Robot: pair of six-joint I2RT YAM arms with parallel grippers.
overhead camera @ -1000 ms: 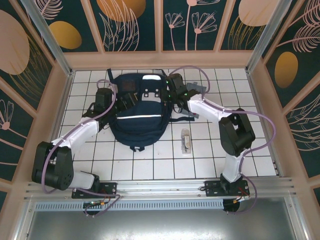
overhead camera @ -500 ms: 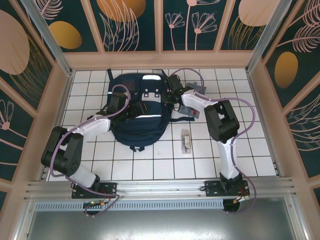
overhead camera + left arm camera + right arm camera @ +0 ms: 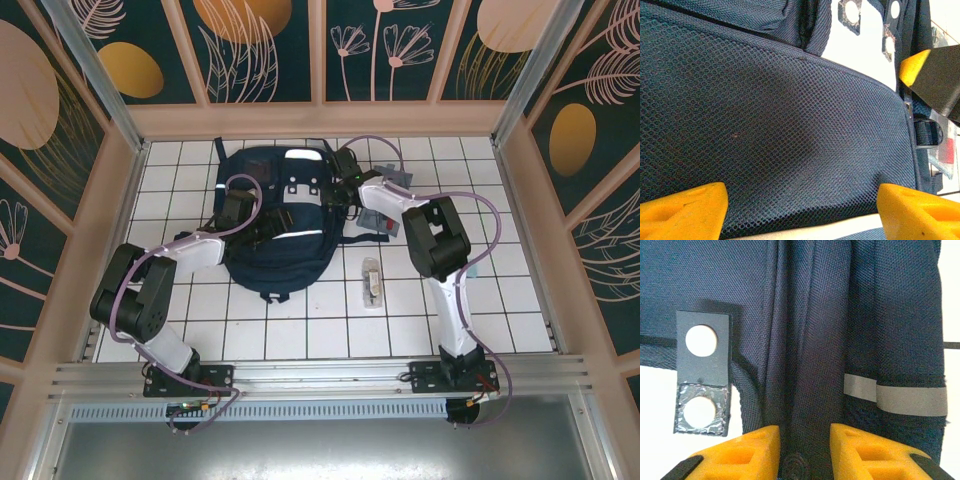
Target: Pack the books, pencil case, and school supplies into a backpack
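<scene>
The navy backpack [image 3: 275, 225] lies flat mid-table, its white stripe across the middle. My left gripper [image 3: 240, 212] rests on its left side; its yellow fingers [image 3: 682, 210] stand wide apart and open, with the backpack's mesh panel [image 3: 775, 130] spread between them. At the bag's upper right edge my right gripper [image 3: 345, 172] is shut on a fold of backpack fabric [image 3: 807, 365] that fills the gap between its fingertips [image 3: 757, 447]. The clear school supplies packet [image 3: 371, 283] lies right of the bag. The grey pencil case [image 3: 387, 226] peeks from under the right arm. The books are out of view.
Grey tabs with round holes [image 3: 702, 375] hang off the bag beside my right fingers. Wooden walls and metal posts fence the white tiled table [image 3: 300, 335]. The right gripper's yellow tip [image 3: 917, 65] shows at the upper right of the left wrist view.
The left arm folded in, bringing its gripper onto the bag's left side with jaws slightly narrower. The right arm's elbow swung inward while its gripper stayed at the bag's upper right.
</scene>
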